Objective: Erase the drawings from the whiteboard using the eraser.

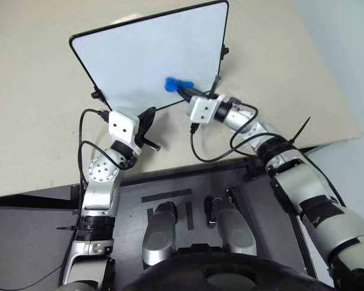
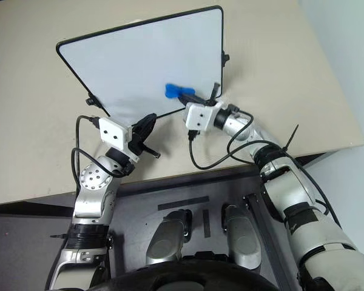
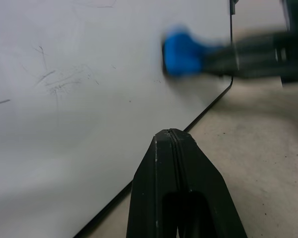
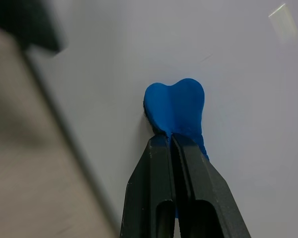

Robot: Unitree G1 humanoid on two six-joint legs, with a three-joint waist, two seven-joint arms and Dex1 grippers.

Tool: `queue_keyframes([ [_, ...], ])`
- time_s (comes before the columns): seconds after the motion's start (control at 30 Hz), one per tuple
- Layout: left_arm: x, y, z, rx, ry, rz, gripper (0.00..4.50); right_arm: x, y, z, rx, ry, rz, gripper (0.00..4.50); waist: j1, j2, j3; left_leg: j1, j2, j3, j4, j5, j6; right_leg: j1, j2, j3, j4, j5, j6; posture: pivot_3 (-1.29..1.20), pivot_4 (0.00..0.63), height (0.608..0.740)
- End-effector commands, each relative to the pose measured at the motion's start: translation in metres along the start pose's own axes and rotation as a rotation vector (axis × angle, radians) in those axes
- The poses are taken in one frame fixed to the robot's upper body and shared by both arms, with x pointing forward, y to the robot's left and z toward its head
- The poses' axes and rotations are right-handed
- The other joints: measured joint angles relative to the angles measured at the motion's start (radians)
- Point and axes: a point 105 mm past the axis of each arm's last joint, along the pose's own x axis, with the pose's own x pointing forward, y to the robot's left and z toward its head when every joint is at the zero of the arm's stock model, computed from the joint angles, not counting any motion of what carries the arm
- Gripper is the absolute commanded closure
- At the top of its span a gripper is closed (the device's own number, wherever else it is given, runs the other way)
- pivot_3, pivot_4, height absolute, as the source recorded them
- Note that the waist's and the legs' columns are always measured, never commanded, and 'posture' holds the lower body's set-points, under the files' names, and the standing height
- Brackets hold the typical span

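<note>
Whiteboard: upper centre of the head view, propped up at a tilt on a beige table. Eraser: blue, on the board's lower right part, clamped between the closed fingers of the right gripper. Left gripper: fingers pressed together, empty, at the board's near edge. Faint grey smudges on the board surface.

Lab-like: bare beige table, pale wall.

Soft, even room light, no hard shadows. The whiteboard shows a small bright glare patch at about one o'clock in the right wrist view. The eraser smears with motion blur.
</note>
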Motion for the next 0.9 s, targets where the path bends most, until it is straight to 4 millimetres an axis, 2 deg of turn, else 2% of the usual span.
queue_keyframes([
  [0.03, 0.001, 0.002, 0.010, 0.026, -0.042, 0.003, 4.50, 0.001, -0.007, 0.003, 0.001, -0.010, -0.006, 4.46, 0.000, 0.000, 0.000, 0.000, 0.000, 0.000, 0.000, 0.000, 0.000, 0.000, 0.000, 0.000, 0.000, 0.000, 0.000, 0.00, 0.150, 0.740],
  [0.27, 0.003, 0.001, 0.011, 0.026, -0.047, -0.001, 4.50, -0.006, -0.015, 0.005, 0.006, -0.039, -0.008, 4.46, 0.001, 0.000, 0.000, -0.001, 0.000, 0.000, 0.000, 0.000, 0.000, 0.000, 0.000, 0.000, -0.001, -0.002, 0.002, 0.00, 0.150, 0.740],
  [0.37, 0.002, 0.002, 0.011, 0.026, -0.048, 0.003, 4.50, -0.024, -0.018, 0.007, 0.055, -0.065, 0.046, 4.46, 0.006, 0.000, 0.000, -0.002, 0.000, 0.000, 0.000, 0.000, 0.000, 0.000, 0.000, 0.000, -0.002, -0.003, 0.003, 0.00, 0.150, 0.740],
  [0.5, -0.002, 0.002, 0.010, 0.024, -0.043, 0.006, 4.50, -0.059, -0.016, 0.016, 0.183, -0.061, 0.160, 4.46, 0.015, -0.001, 0.000, -0.004, 0.000, 0.001, 0.001, -0.002, 0.000, 0.000, 0.000, 0.000, -0.004, -0.005, 0.004, 0.00, 0.150, 0.740],
  [0.67, -0.001, 0.001, 0.009, 0.019, -0.041, -0.004, 4.50, -0.098, 0.005, 0.017, 0.350, 0.064, 0.345, 4.46, 0.014, -0.001, -0.001, -0.004, 0.000, 0.002, 0.001, -0.005, 0.001, 0.001, 0.000, 0.000, -0.006, -0.007, 0.005, 0.00, 0.150, 0.740],
  [0.8, 0.001, -0.001, 0.009, 0.017, -0.041, -0.014, 4.50, -0.105, 0.021, 0.008, 0.399, 0.149, 0.388, 4.46, 0.003, -0.001, -0.001, -0.001, 0.000, 0.002, 0.001, -0.004, 0.001, 0.003, 0.001, 0.000, -0.006, -0.007, 0.005, 0.00, 0.150, 0.740],
  [0.9, 0.001, 0.000, 0.009, 0.018, -0.041, -0.016, 4.50, -0.103, 0.024, 0.007, 0.442, 0.169, 0.389, 3.77, 0.003, -0.001, -0.001, 0.001, 0.000, 0.002, 0.001, 0.000, 0.002, 0.005, 0.001, 0.000, -0.006, -0.007, 0.005, 0.00, 0.150, 0.740],
])
